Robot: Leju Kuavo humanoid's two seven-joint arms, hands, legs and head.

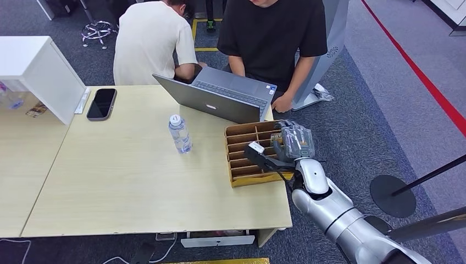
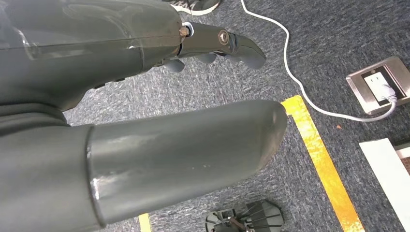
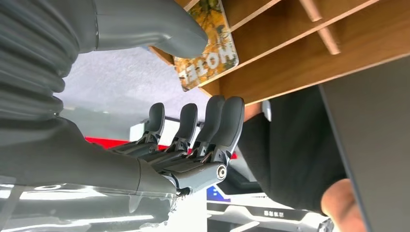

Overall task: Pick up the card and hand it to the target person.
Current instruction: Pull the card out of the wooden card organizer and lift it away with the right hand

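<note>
The pale wooden table is standing on grey carpet, carrying an open laptop, a water bottle, a black phone and a wooden slotted tray at its right end. Two people are sitting behind it, one in a black shirt, one in cream. The right hand is hovering at the tray's edge, fingers spread apart, thumb touching the card, which is poking from a slot; much of the card is hidden. The left hand is hanging over the floor, holding nothing.
</note>
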